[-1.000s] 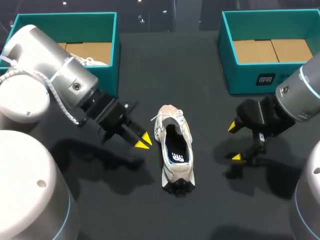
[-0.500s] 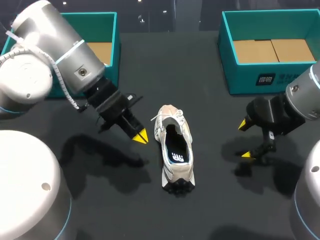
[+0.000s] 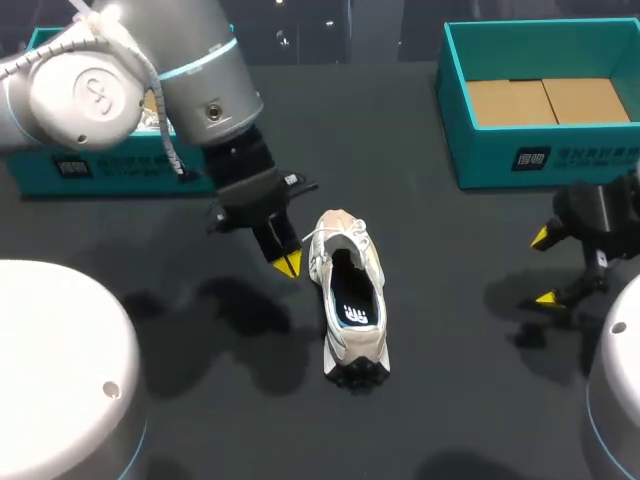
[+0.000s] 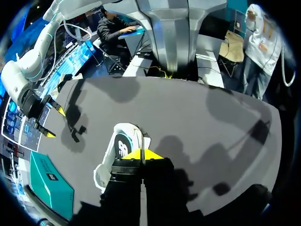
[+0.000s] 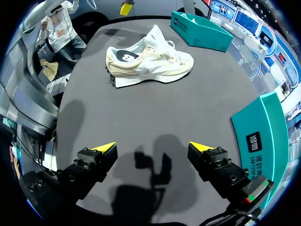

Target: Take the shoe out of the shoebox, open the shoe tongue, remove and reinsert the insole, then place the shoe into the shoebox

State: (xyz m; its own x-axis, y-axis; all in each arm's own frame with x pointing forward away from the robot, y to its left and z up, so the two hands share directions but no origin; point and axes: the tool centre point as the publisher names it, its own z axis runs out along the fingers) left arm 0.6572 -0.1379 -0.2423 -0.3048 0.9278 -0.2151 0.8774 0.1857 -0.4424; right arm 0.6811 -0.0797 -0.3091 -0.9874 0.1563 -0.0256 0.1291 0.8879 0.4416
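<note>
Shoe (image 3: 352, 300) out of both boxes, upright on its sole mid-worktop (image 3: 440, 400), heel toward the robot, toe away. Insole (image 3: 354, 312) seen inside the opening. Left box (image 3: 30, 175) and right box (image 3: 490, 160) sit at the far corners, well apart from the shoe.

Left tool (image 3: 287, 263): yellow tips pressed together, nothing between them, just beside the shoe's laced front on its left.

Right tool (image 3: 545, 268): fingers spread wide, empty, well off to the shoe's right, near the right box.

Left gripper (image 3: 287, 264) pinched, right gripper (image 3: 543, 268) splayed.
</note>
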